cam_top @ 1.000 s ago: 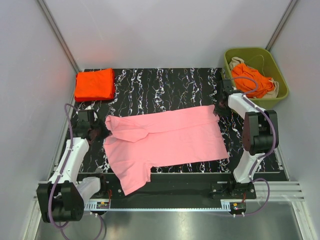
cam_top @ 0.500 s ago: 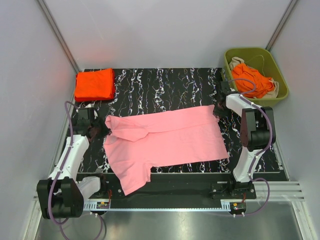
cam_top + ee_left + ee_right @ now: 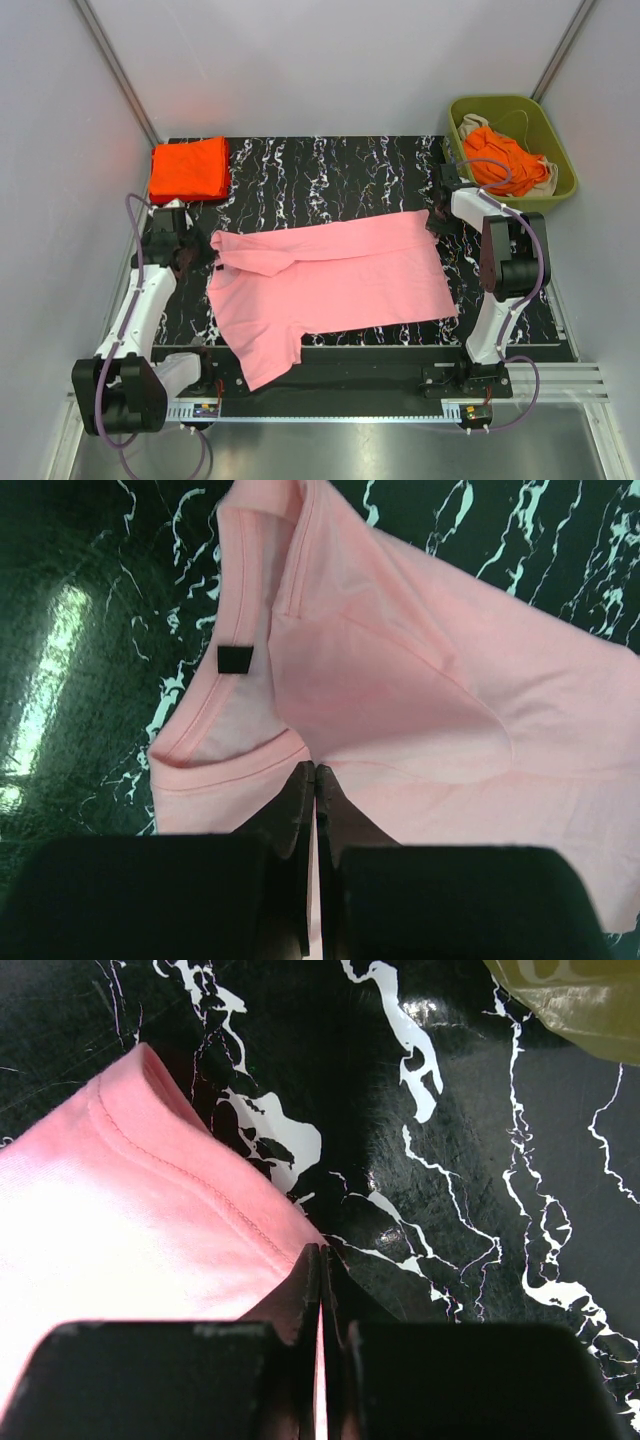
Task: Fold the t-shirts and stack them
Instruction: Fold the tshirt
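A light pink t-shirt lies spread across the black marbled mat, neck to the left and hem to the right. My left gripper is shut on the cloth just beside the collar, close to the dark neck label. My right gripper is shut on the far hem corner, pink cloth showing between its fingers. A folded orange-red t-shirt sits at the mat's far left corner. More orange-red t-shirts lie crumpled in the bin.
The olive-green bin stands at the far right, just beyond my right arm. The black marbled mat covers the table. Grey walls close in on both sides, and a metal rail runs along the near edge.
My right gripper has closed on the pink shirt's far hem corner. The left arm has shifted slightly, drawing the collar area with it.
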`<state>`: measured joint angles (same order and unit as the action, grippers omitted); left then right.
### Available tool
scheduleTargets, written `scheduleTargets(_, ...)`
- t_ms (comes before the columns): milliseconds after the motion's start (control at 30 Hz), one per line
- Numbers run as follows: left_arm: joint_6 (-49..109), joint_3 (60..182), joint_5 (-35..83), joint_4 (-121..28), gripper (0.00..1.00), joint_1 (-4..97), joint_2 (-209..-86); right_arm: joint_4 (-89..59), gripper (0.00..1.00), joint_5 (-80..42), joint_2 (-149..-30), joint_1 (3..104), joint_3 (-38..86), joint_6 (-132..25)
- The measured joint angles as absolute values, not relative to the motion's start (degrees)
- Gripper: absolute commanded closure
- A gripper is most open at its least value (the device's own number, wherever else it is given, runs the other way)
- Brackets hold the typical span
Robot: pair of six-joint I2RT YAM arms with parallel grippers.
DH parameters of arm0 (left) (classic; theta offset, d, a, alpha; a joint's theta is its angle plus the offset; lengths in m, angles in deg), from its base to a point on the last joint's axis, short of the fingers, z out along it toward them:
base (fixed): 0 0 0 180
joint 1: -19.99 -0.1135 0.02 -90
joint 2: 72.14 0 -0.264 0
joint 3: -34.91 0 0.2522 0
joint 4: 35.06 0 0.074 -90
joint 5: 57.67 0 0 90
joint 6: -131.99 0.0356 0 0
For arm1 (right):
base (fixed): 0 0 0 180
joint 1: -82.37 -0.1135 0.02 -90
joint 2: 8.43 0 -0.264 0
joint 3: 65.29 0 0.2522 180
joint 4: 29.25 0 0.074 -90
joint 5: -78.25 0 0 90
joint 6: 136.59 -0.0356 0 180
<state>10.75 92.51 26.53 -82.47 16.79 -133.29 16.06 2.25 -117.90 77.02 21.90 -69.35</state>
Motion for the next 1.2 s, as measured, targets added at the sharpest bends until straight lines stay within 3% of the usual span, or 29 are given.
scheduleTargets(433,12.0,97.6,27.8,-83.3,1.0,16.8,-135.4,16.1,1.0,0.8,-116.6,77.0,21.4,-69.4)
scheduleTargets(500,12.0,97.6,27.8,-83.4,1.0,16.8,-136.0,15.9,0.89,0.7,-115.8,77.0,21.2,-69.6)
scheduleTargets(733,12.2,97.6,28.1,-83.4,1.0,16.8,-136.7,15.6,0.75,0.2,-114.2,76.9,19.3,-71.4)
scheduleTargets(1200,12.2,97.6,27.7,-83.3,1.0,16.8,-136.9,14.8,0.75,0.9,-114.6,76.7,18.6,-72.8)
